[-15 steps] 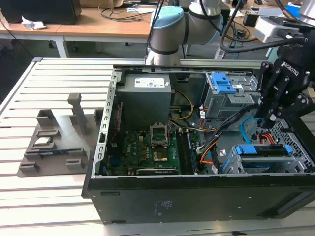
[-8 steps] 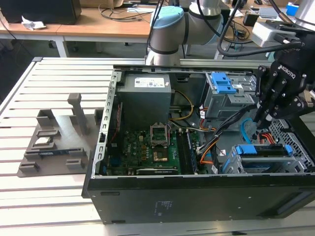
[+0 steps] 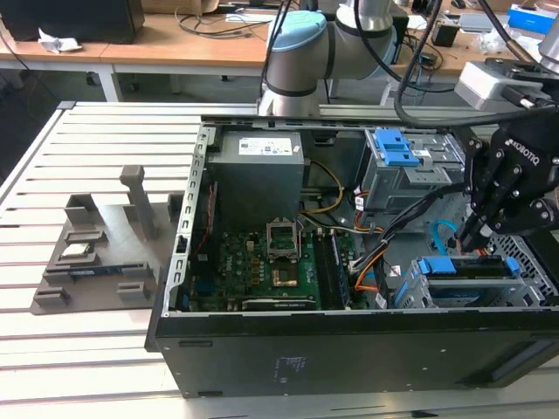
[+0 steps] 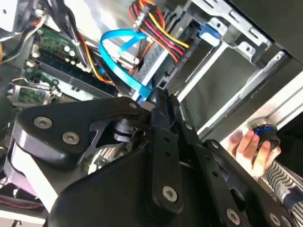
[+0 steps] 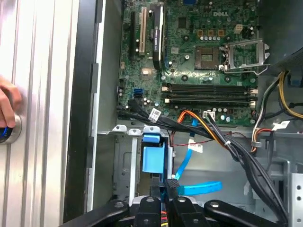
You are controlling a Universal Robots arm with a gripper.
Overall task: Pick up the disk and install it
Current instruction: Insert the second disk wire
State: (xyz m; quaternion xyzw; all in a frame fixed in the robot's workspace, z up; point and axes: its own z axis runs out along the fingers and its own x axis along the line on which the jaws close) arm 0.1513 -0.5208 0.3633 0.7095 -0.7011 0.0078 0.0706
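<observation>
Gripper at the drive cage, disk looks seated, fingers closed on nothing.

Gripper (image 3: 476, 234) is over the drive cage (image 3: 410, 292) at the exterior view's right end of the open PC case (image 3: 349, 336). In both wrist views the fingers (image 5: 171, 187) are pressed together, nothing visibly between them, tips just beside the blue SATA cable (image 5: 201, 187). The disk (image 3: 467, 269) sits in the cage near the case's front wall, blue frame showing at its edges, gripper tip right above it; contact I can't confirm. My read: pickup done, disk in its bay, maybe a final push or latch check left. Cable hookup can't be judged. A person's hand (image 4: 251, 146) rests on a round knob outside the case.
</observation>
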